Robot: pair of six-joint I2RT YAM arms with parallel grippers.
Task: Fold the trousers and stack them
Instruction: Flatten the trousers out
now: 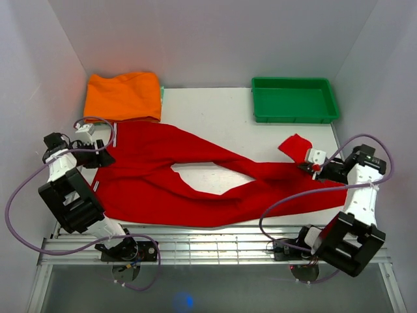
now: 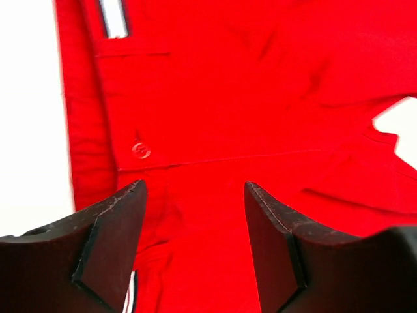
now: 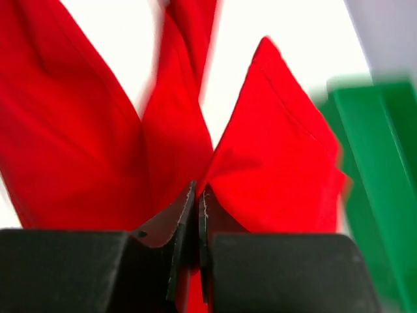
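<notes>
Right gripper [image 3: 197, 212]: jaws pressed shut on a raised fold of the trousers [image 1: 150, 186] near the leg ends, at the right of the top view; the pinched edge is hidden between them. Left gripper [image 2: 194, 189]: jaws wide over the buttoned waist area; whether the tips touch it cannot be told. The trousers lie spread across the tabletop [image 1: 221, 107], and their legs are blurred in the right wrist view.

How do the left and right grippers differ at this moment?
The left gripper is open, jaws apart over the trousers; the right gripper is shut, pinching their fabric. The left gripper sits at the waistband end, the right gripper at the leg end. Both are at the same red trousers.
</notes>
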